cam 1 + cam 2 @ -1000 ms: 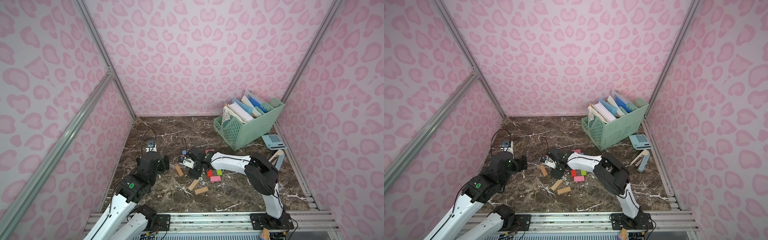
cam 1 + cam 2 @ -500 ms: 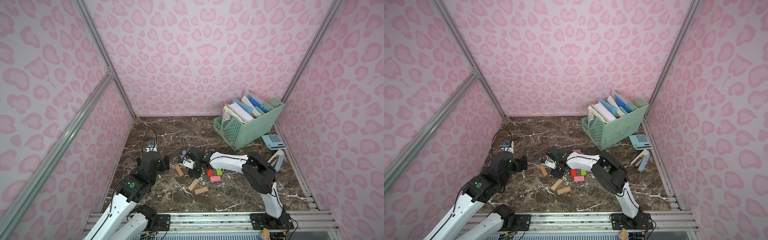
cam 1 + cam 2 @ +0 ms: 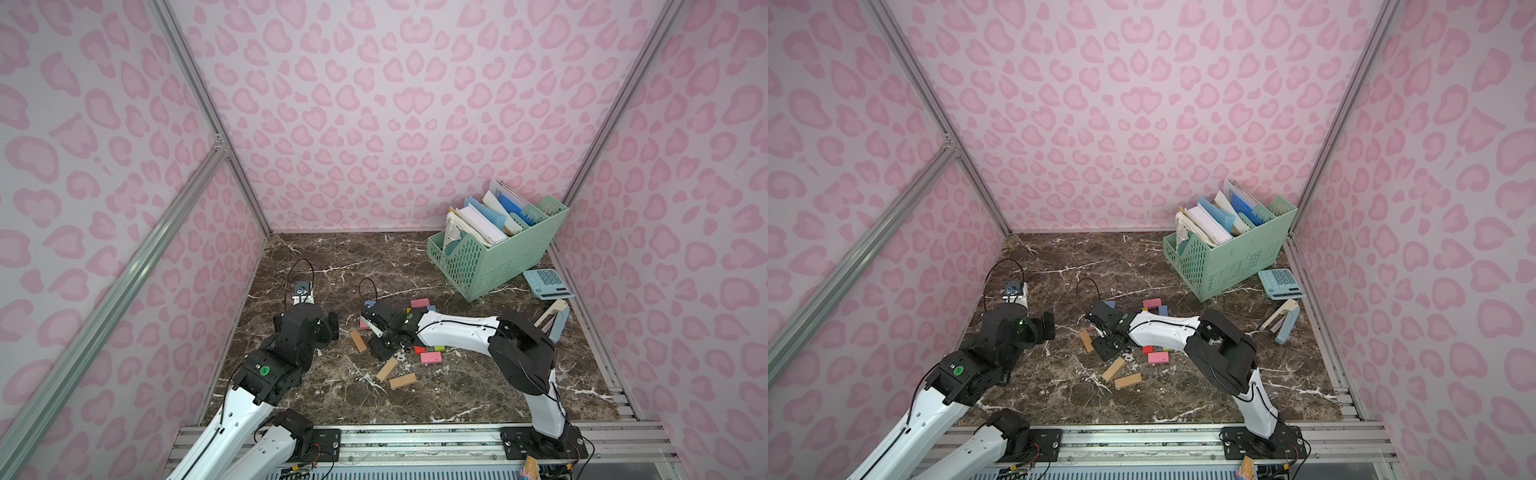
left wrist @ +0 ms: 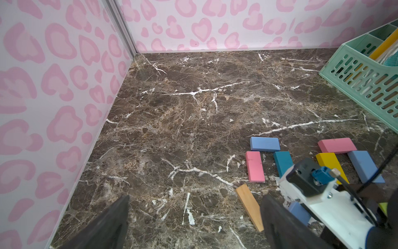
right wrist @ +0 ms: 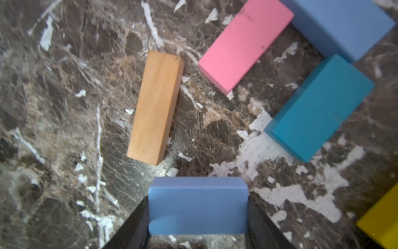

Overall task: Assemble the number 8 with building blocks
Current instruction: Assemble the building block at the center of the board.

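In the right wrist view my right gripper point(image 5: 198, 215) is shut on a light blue block point(image 5: 198, 204), one black finger against each short end, low over the marble. Beyond it lie a tan block point(image 5: 156, 107), a pink block point(image 5: 243, 45), a teal block point(image 5: 321, 107), another light blue block point(image 5: 342, 25) and a yellow block point(image 5: 381, 224). In a top view the right gripper point(image 3: 382, 336) sits among the building blocks. My left gripper point(image 4: 193, 215) is open over bare marble, left of the tan block point(image 4: 249, 207). No finished number 8 shows.
A mint-green file basket point(image 3: 490, 266) with papers stands at the back right, a calculator point(image 3: 547, 283) beside it and a stapler-like tool point(image 3: 552, 318) near the right wall. Two tan blocks point(image 3: 395, 374) and a pink block point(image 3: 430, 357) lie nearer the front.
The right arm's elbow has shifted slightly to the left while its gripper stays low among the blocks. The left arm has not moved.
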Controlling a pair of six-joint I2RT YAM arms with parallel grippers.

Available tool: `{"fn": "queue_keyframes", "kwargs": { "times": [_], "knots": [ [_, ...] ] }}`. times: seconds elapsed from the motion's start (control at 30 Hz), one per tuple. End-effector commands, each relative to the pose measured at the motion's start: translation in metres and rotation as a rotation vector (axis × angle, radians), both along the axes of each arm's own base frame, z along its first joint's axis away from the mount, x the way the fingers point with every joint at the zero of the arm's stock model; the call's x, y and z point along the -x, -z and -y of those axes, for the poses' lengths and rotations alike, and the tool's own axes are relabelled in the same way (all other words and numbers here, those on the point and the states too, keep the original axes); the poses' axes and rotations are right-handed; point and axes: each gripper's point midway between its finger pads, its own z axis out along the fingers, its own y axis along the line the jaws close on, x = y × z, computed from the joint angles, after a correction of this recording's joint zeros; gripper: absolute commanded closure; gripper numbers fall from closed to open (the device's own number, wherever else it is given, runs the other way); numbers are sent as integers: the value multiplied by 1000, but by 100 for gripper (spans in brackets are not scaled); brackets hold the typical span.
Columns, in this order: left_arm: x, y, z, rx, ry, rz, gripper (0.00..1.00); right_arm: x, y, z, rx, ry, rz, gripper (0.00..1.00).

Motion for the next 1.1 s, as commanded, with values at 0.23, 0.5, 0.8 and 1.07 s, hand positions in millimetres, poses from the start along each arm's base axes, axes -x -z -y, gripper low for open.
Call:
{"fn": "queue_keyframes", "kwargs": {
  "times": [0.23,0.5,0.8,1.07],
  "knots": [
    [0,-5,-3,-6,-7,25,2,-11,-9,-18,-130,302,-88,70],
    [0,-5,-2,-5,-5,26,2,-23,1,-25,-33,394,-43,76],
    [0,-6,-3,-5,-7,32,2,-29,9,-29,83,447,30,79],
    [1,-5,-3,-6,-6,33,2,-32,-4,-29,50,470,47,78]
  ]
}}
